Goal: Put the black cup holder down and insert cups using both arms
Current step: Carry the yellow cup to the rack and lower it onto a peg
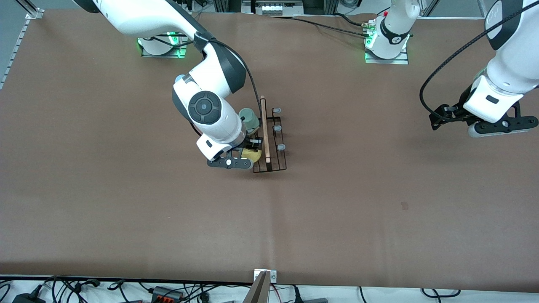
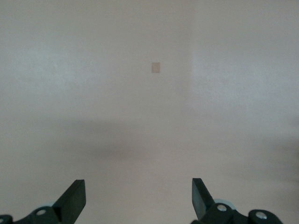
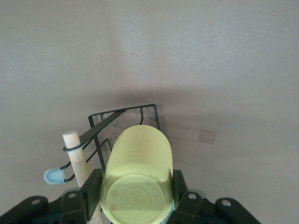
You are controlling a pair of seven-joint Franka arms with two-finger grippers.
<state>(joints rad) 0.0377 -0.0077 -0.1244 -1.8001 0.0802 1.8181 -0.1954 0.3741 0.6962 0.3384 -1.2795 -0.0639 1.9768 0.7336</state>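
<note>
My right gripper [image 3: 138, 205] is clamped on the small yellow plastic cup [image 3: 138, 179], upside down, over the thin black wire cup holder [image 1: 271, 141] in the middle of the brown desk [image 1: 126, 210]. A sage green cup [image 1: 249, 118] sits on the holder beside its wooden rod handle [image 1: 264, 128]. My left gripper [image 2: 138, 200] waits, jaws spread and empty, over bare desk at the left arm's end.
</note>
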